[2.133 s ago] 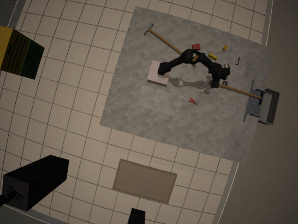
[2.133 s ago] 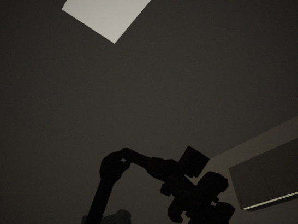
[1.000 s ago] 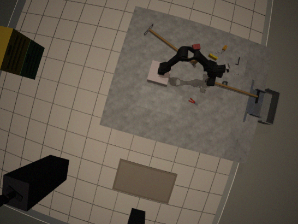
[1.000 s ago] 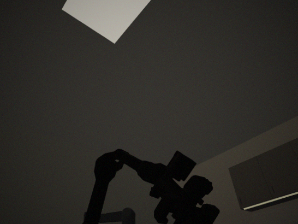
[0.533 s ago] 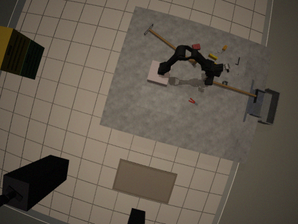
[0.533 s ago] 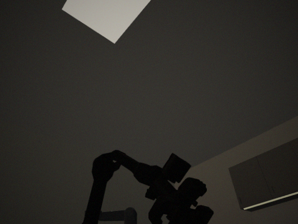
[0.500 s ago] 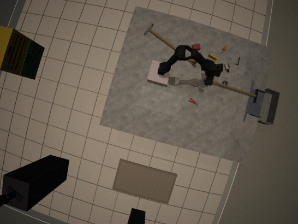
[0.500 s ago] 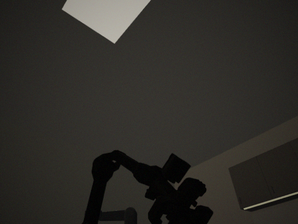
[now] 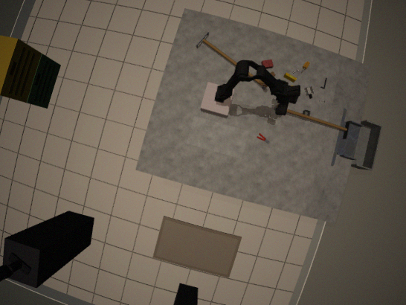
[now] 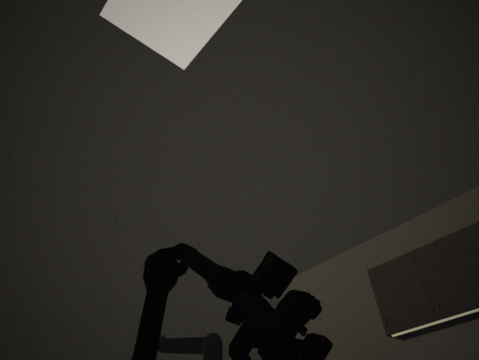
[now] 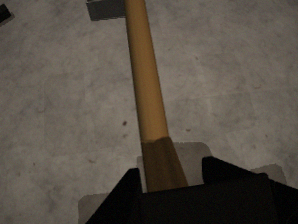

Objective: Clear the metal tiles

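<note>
My gripper (image 9: 281, 109) (image 11: 171, 172) is shut on the dark grip end of the long scraper. The scraper's wooden handle (image 9: 316, 120) (image 11: 147, 80) runs away from the fingers to the right in the top view. Its dark head (image 9: 346, 134) is over the near side of the steel bench plate (image 9: 346, 148). The plate looks bluish grey and lies near the table's right edge. The grey catch box (image 9: 372, 146) stands at the plate's far end. I cannot make out separate metal tiles on the plate. The exterior view shows only the dark arm, with the fingers not readable.
A second long-handled tool (image 9: 219, 52) lies behind the arm. A red block (image 9: 267, 63), a yellow block (image 9: 290, 77), an orange-handled tool (image 9: 305, 65) and a black hex key (image 9: 325, 83) lie beyond the handle. A small grey box (image 9: 306, 112) (image 11: 106, 10) is beside the handle. Red-handled pliers (image 9: 262, 137) lie nearer.
</note>
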